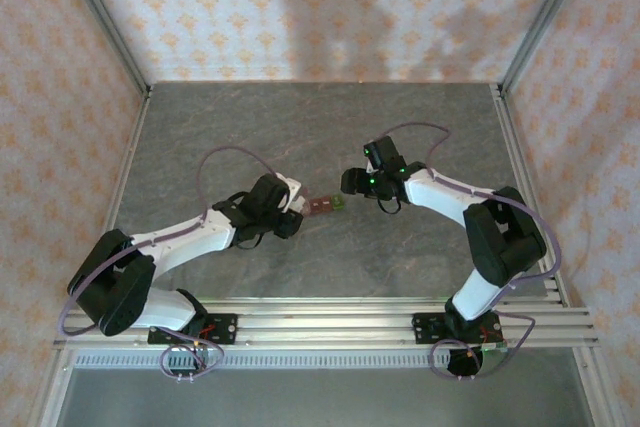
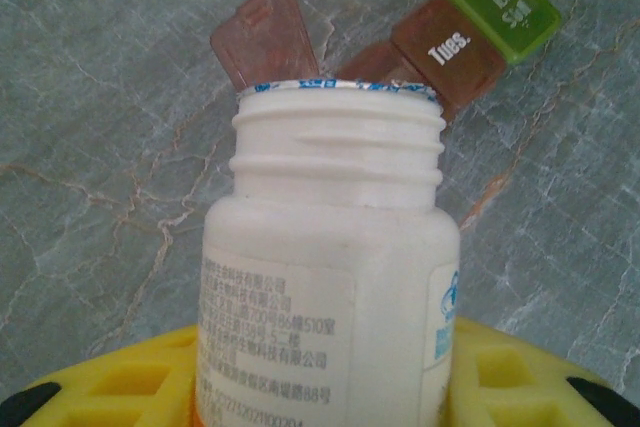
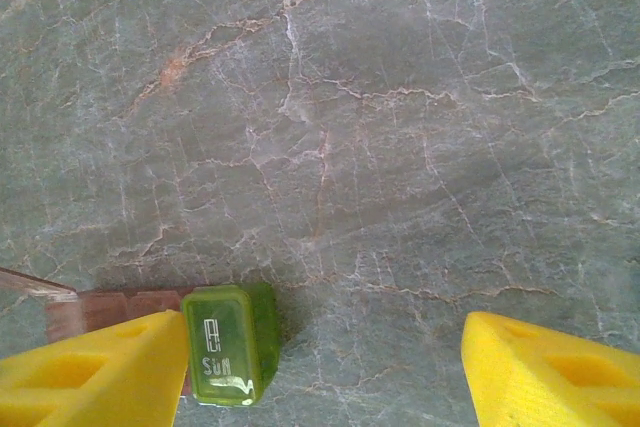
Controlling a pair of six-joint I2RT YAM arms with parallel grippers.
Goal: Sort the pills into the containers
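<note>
On the grey, marble-veined desk (image 1: 300, 127) the containers (image 1: 325, 205) lie near the middle, between the two arms, as a short strip of joined square compartments, brownish-red with one green compartment (image 3: 225, 342) at the end toward the right arm. The left tool (image 2: 330, 399) is clamped on a white bottle (image 2: 335, 267), with its yellow fingers (image 2: 110, 387) pressed against the bottle's lower sides. The bottle is uncapped, with a thin foil edge around its mouth and a label of small printed text on its body. In the left wrist view the bottle's mouth sits just in front of the brownish-red end of the strip, where one lid (image 2: 265, 32) stands open and tilted up. Next along the strip is a closed compartment marked "Tues.", then the green one marked "SUN". I cannot tell whether the bottle's rim touches the strip. The right tool (image 3: 330, 372) stands with its jaws wide apart, low over the desk at the green end of the strip. In the right wrist view one of its yellow fingers (image 3: 95, 372) overlaps the brownish-red part just beside the green compartment, and the other finger is well clear over bare desk. Whether that near finger touches the strip cannot be made out. Nothing is gripped between them.
</note>
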